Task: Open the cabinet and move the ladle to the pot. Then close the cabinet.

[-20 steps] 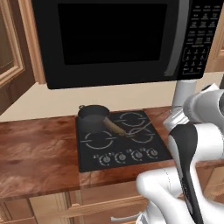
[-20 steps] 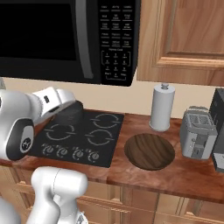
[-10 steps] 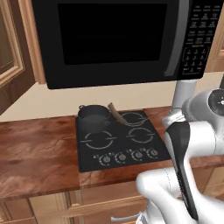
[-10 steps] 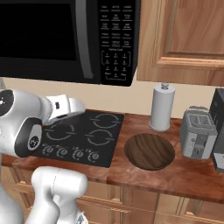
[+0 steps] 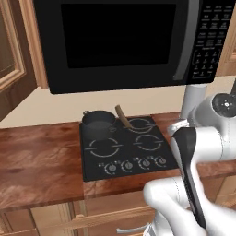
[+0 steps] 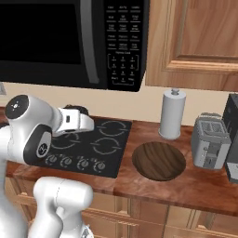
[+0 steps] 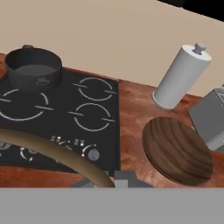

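Note:
My gripper (image 7: pixel 116 181) is shut on the ladle (image 7: pixel 52 151), whose bronze-brown handle curves from the left edge of the hand view down to the fingertips. In the left base view a short length of the ladle (image 5: pixel 122 116) sticks up just right of the pot (image 5: pixel 98 121). The pot (image 7: pixel 33 68) is squat and dark, stands on the back left burner, and looks empty. It lies up and to the left of the gripper, apart from it. At the far left, the cabinet (image 5: pixel 10 48) shows a wooden door angled outward.
A black microwave (image 5: pixel 124 41) hangs low over the black stove (image 5: pixel 126 152). On the counter to the right stand a paper towel roll (image 6: pixel 171 114), a round wooden board (image 6: pixel 159 161) and a toaster (image 6: pixel 210 141). Another wall cabinet (image 6: pixel 200 37) hangs above them.
The ladle lay slanted across the burners; it has swung up and now shows as a short stub beside the pot. My hand has drifted slightly right and down over the stove.

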